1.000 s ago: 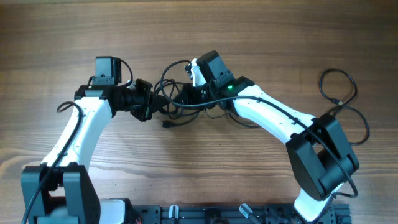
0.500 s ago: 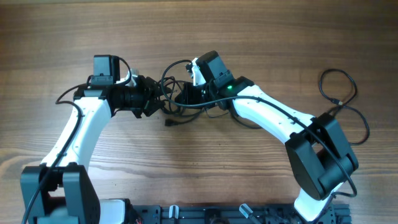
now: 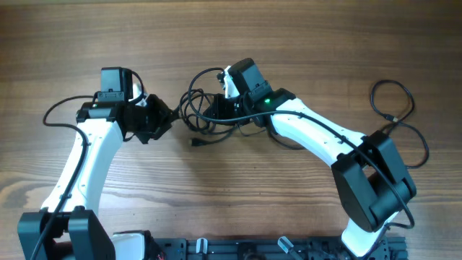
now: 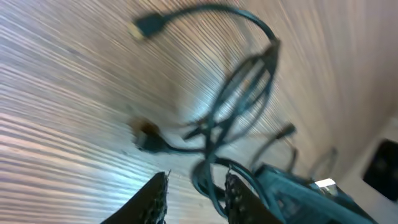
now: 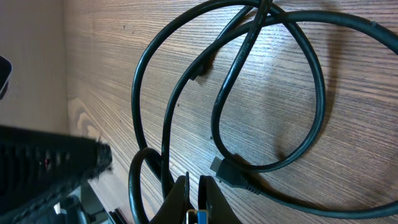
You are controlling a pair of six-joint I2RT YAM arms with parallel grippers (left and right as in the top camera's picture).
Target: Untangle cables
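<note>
Item 1. Thin black flexible cables, knotted into one bundle of overlapping loops
- Location: over the bare brown wood-grain table, near its middle, between the two arm heads.
- One small black plug end trails out of the bundle on the side nearer the arm bases.
- Left wrist view: the loops are blurred. One plug ends a long arc and another lies flat on the wood.
- Right wrist view: wide loops lie crossed over one another, with a plug resting inside the largest loop.

Item 2. Left gripper, black, on a white arm
- Location: just beside the left edge of the bundle, with its tips meeting that edge as seen from overhead.
- Jaws: spread, with bare wood showing between the two tips. Nothing sits in the gap, and a cord runs just beyond the tips.

Item 3. Right gripper, black, on a white arm with a green light
- Location: down among the loops on the bundle's right side.
- Jaws: pressed together, with only a sliver between the narrow tips. A cord curves close by on the left, but I cannot tell whether any strand is caught.

Item 4. Separate loose black cord
- Location: lying in an open loop at the table's far right, well apart from the bundle
</note>
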